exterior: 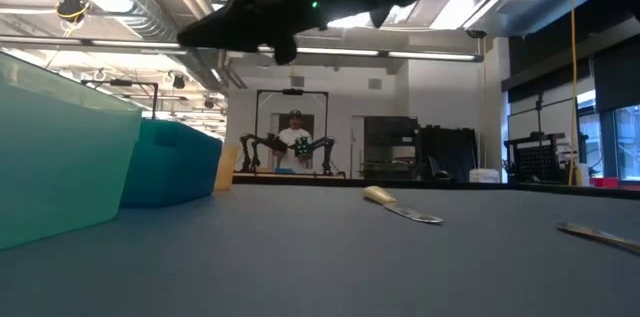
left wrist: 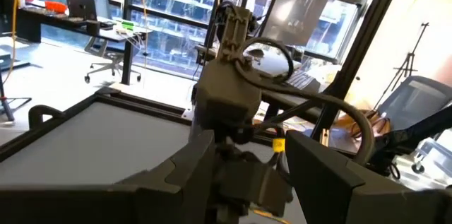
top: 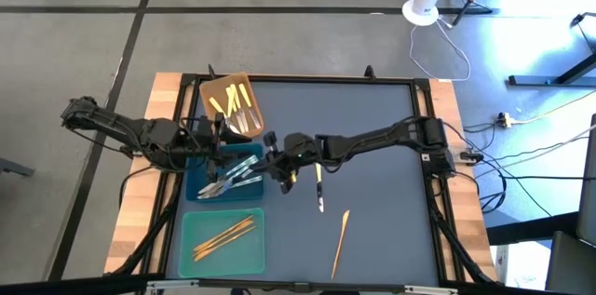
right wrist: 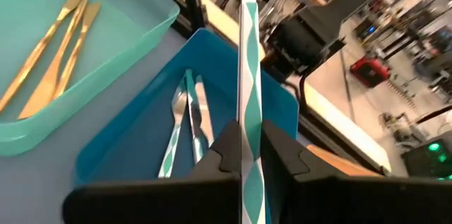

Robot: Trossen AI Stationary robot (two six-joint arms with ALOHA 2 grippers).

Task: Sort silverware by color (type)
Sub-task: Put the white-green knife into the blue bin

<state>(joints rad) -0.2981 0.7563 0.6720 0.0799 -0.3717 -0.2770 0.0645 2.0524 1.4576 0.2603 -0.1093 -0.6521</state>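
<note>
My right gripper (top: 270, 157) (right wrist: 248, 153) hangs over the blue tray's (top: 197, 188) right side, shut on a silver-and-teal patterned utensil (right wrist: 249, 54). More such utensils (right wrist: 185, 121) lie in the blue tray. Yellow-handled ones (top: 233, 104) lie in the brown tray (top: 212, 88), gold ones (top: 223, 235) in the teal tray (top: 191, 258). A yellow-handled knife (top: 318, 188) (exterior: 400, 207) and a gold utensil (top: 341, 239) lie flat on the mat. My left gripper (top: 222, 139) (left wrist: 244, 181) is open, raised between the brown and blue trays, facing the right arm's wrist (left wrist: 226, 90). My right gripper pinches the patterned utensil's shaft (right wrist: 250, 128) between its two fingers (right wrist: 224, 155). The utensil runs straight out along the fingers and past them, lifted clear above the blue tray. Which end of it is in the hold is hidden by the fingers.
The three trays stand in a column along the mat's left side, brown farthest, teal nearest. The mat's middle and right (top: 382, 165) hold only the two loose utensils. A black frame (top: 424, 118) rims the table. A person (exterior: 295, 137) stands far behind.
</note>
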